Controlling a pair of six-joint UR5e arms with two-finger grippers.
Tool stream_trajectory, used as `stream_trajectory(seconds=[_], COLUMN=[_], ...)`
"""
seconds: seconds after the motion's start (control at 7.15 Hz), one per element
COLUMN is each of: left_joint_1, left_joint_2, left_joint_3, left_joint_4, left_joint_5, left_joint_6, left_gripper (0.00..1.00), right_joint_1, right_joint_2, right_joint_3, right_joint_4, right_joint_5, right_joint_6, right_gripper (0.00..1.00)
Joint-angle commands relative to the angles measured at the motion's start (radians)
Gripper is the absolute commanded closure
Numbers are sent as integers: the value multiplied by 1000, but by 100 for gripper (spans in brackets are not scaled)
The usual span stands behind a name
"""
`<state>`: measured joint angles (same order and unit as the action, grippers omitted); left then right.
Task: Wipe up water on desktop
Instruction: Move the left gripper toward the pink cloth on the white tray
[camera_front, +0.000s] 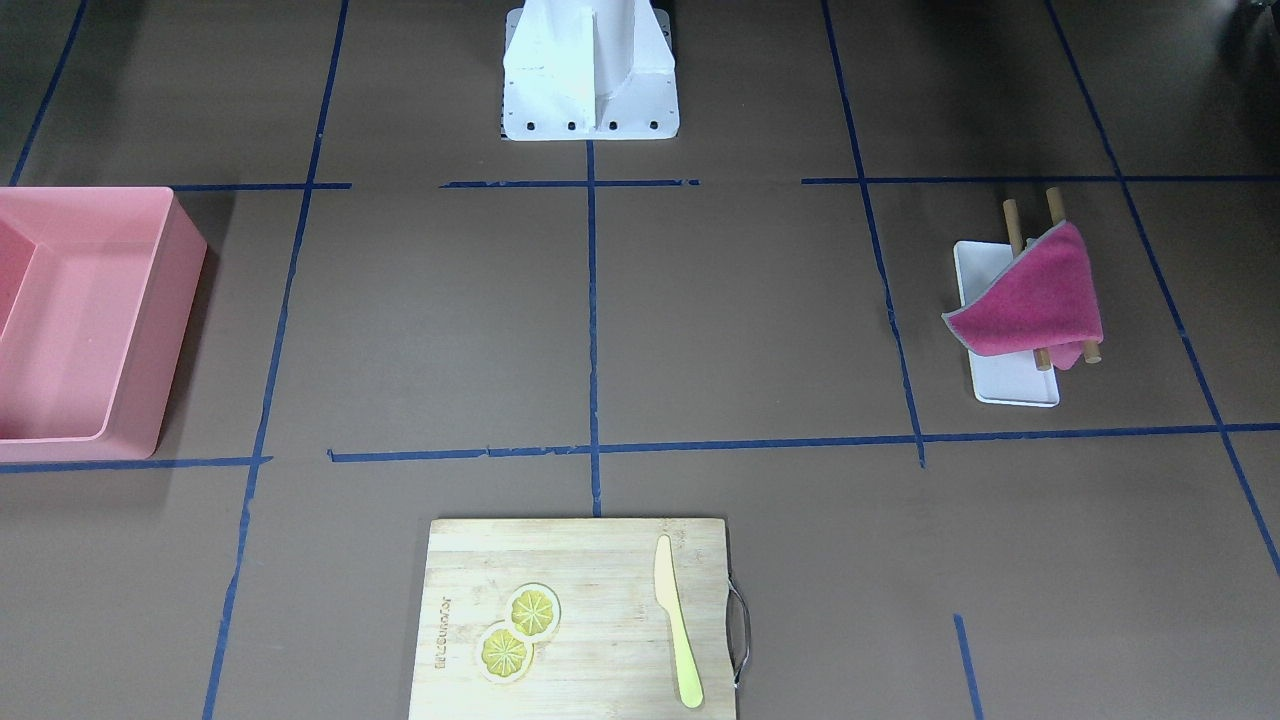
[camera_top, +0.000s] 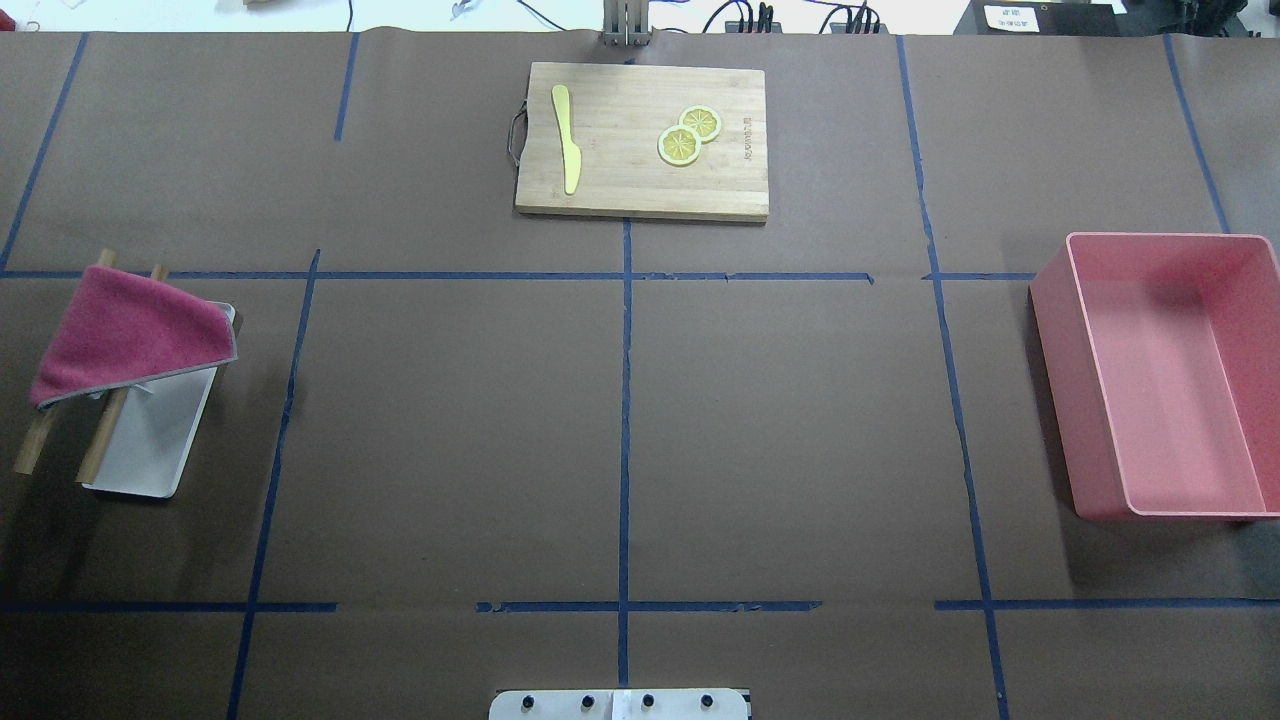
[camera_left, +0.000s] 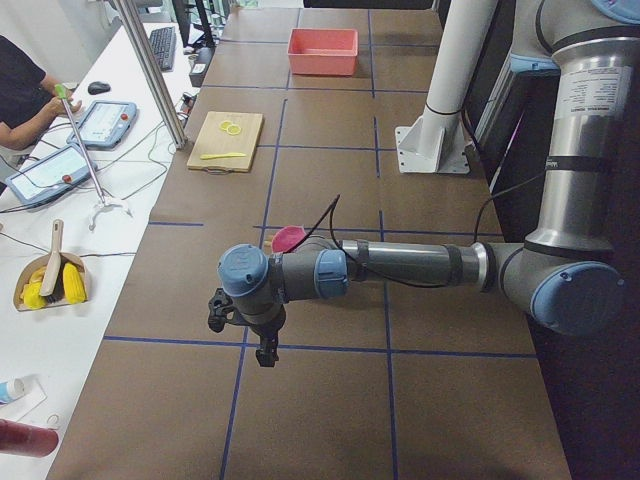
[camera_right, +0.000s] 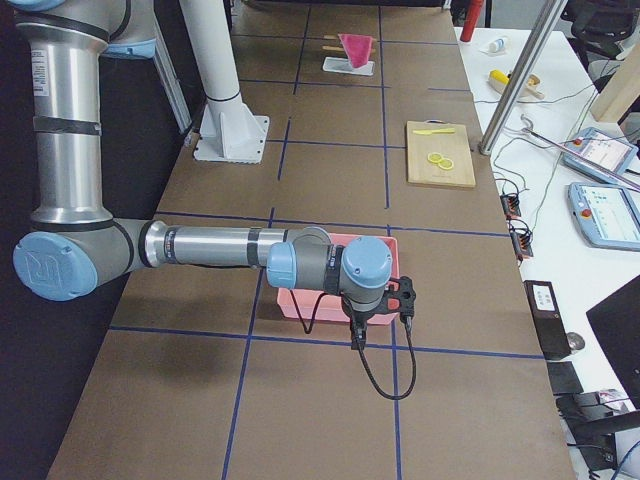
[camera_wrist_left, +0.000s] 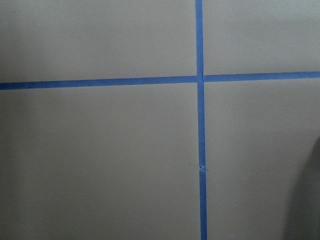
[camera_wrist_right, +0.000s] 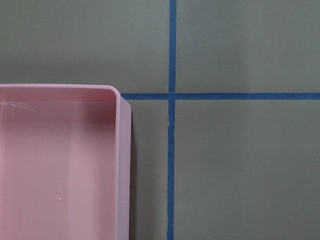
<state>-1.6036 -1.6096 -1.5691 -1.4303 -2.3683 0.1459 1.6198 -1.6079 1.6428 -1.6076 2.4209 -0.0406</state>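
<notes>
No water vis. on surface (camera_top: 450, 430) — wipe spot unclear. Risk: cloth (camera_top: 130, 335) pull drags rods (camera_top: 30, 450) off tray (camera_top: 150, 455). Opening of left gripper (camera_left: 266, 357), right gripper (camera_right: 356, 340) — both wide open.

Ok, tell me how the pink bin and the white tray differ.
The pink bin is deep and high-walled; the white tray is shallow. The bin shows nothing inside; the tray has two wooden rods lying over it, a magenta cloth draped on them. Both are rectangular, resting on the desktop.
</notes>
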Motion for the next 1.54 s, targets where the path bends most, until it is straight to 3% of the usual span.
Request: stream_trajectory(seconds=[0.0,0.28,0.56,0.98,1.4], left_joint_1=[2,7,60,209,361], left_joint_2=[-12,-13,-10,28,27], left_joint_3=[-44,-124,-132,-131,-117], left_joint_4=[-1,-1,-62,-455,-541], left_joint_5=[-2,-11,-244,-252,-223], left_joint_6=[-6,-52,-171,-573,-672], left_gripper=[0,0,0,0,3], right_joint_1=[0,0,-1,-9,-11], right_joint_2=[8,13,14,52,39], right_joint_3=[11,20,23,53,45], right_joint_4=[2,6,8,-3,5], right_joint_5=[7,6,7,4,1], right_joint_6=[2,2,1,-1,1], right_gripper=[0,0,0,0,0])
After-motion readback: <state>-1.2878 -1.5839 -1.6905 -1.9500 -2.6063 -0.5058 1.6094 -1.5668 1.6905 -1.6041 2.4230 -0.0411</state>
